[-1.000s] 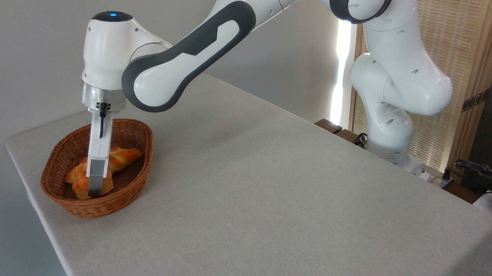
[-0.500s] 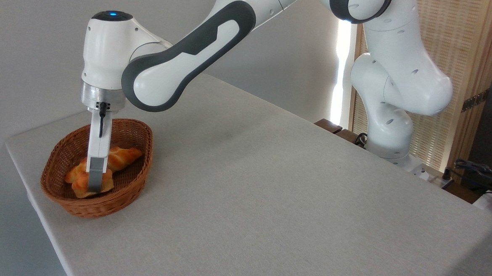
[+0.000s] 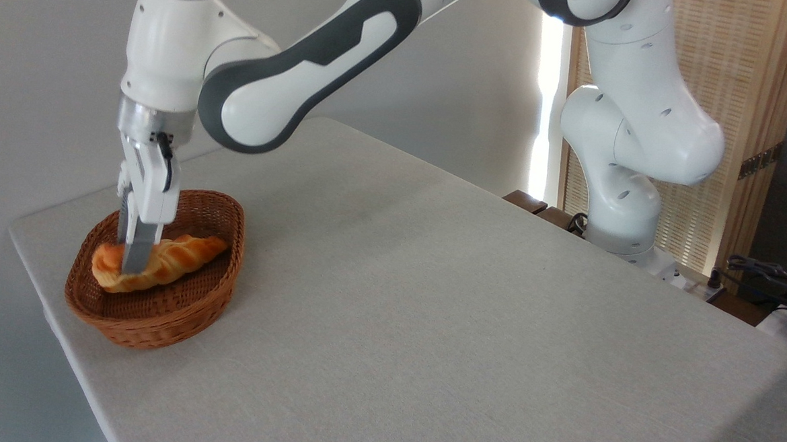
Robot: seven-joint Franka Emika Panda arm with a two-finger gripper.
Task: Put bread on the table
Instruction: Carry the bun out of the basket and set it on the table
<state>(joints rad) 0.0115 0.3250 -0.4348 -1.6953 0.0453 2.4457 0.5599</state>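
The bread (image 3: 104, 270), a small lumpy orange-golden bun, hangs just above the floor of the brown wicker basket (image 3: 159, 326) at the table's (image 3: 429, 317) far left end. My gripper (image 3: 133, 262) points down into the basket and is shut on the bun. The near finger hides the bun's right part. Only the bun's left side shows clearly.
A long braided golden roll (image 3: 190, 251) lies in the basket right behind the bun, reaching toward the right rim. The arm's base (image 3: 625, 240) stands at the table's far right edge. Cables and a wooden screen are off the table to the right.
The gripper has risen with the bun in it. The bun has come up off the basket floor. The braided roll has stayed where it was.
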